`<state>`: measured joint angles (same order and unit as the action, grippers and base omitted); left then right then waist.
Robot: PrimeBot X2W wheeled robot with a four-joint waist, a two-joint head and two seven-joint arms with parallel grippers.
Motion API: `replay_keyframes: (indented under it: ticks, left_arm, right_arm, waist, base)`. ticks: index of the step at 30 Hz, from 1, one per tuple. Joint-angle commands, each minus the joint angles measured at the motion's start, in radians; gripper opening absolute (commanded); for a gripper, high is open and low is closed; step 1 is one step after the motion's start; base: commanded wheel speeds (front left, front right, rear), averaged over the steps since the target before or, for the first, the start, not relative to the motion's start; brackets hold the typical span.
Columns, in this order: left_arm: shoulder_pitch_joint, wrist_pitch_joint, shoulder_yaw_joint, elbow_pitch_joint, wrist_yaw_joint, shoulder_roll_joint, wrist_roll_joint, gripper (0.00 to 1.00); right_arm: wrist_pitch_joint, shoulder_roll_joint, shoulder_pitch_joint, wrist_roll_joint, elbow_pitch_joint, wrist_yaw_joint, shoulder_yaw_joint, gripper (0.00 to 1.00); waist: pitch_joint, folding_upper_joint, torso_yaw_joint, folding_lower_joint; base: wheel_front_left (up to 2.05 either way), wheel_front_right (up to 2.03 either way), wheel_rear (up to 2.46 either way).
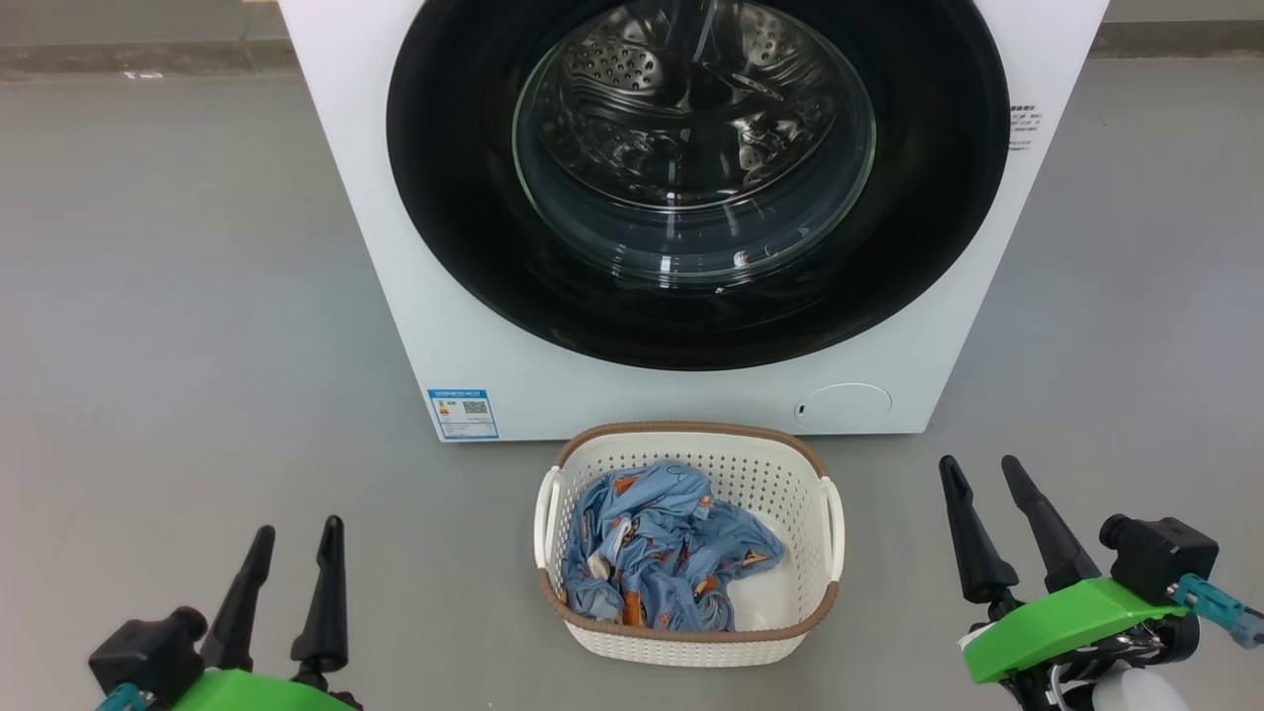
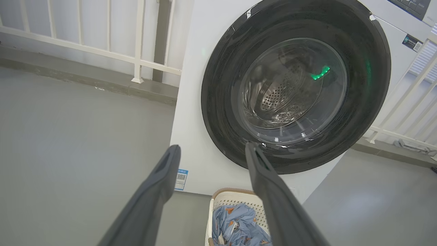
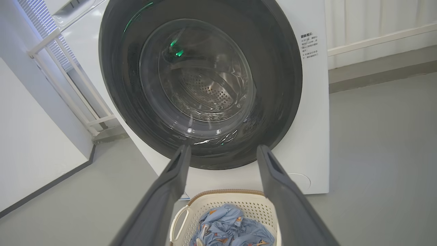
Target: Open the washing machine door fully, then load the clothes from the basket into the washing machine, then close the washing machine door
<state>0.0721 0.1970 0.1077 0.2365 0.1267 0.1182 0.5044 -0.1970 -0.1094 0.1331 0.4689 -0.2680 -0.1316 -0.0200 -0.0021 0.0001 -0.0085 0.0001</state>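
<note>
Left end effector (image 1: 298,530) and right end effector (image 1: 979,464) spread, empty, lower corners; washing machine door (image 1: 691,321) shut, upper centre, clothes (image 1: 652,548) in basket (image 1: 691,432) beneath; likely best: hook the rim edge, swing fully wide.
</note>
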Motion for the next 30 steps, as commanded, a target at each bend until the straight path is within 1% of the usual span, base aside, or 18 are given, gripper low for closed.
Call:
replay_keyframes:
  ticks: [1,8,17,30]
  left_arm:
    - [0.049,0.016,-0.030,-0.018,0.003,0.013,-0.040,1.00]
    - [0.052,0.037,-0.036,-0.031,0.004,0.008,-0.115,1.00]
    - [0.050,0.063,-0.022,-0.032,0.004,0.014,-0.176,1.00]
    - [0.050,0.065,-0.027,-0.020,0.004,0.014,-0.187,1.00]
  right_arm:
    - [-0.016,-0.003,0.042,-0.039,0.027,0.001,-0.020,1.00]
    - [-0.037,-0.006,0.049,-0.124,0.020,0.001,-0.031,1.00]
    - [-0.063,-0.013,0.060,-0.220,-0.008,0.001,-0.054,1.00]
    - [-0.065,-0.019,0.073,-0.200,-0.040,0.001,-0.067,1.00]
  waist:
    - [-0.001,-0.0001,0.000,-0.0001]
    - [-0.004,-0.0001,0.000,-0.0001]
    - [-0.006,-0.0001,-0.001,-0.0001]
    - [-0.007,-0.0001,-0.005,-0.0001]
  base:
    - [0.00,0.00,0.00]
    - [0.00,0.00,0.00]
    - [0.00,0.00,0.00]
    - [0.00,0.00,0.00]
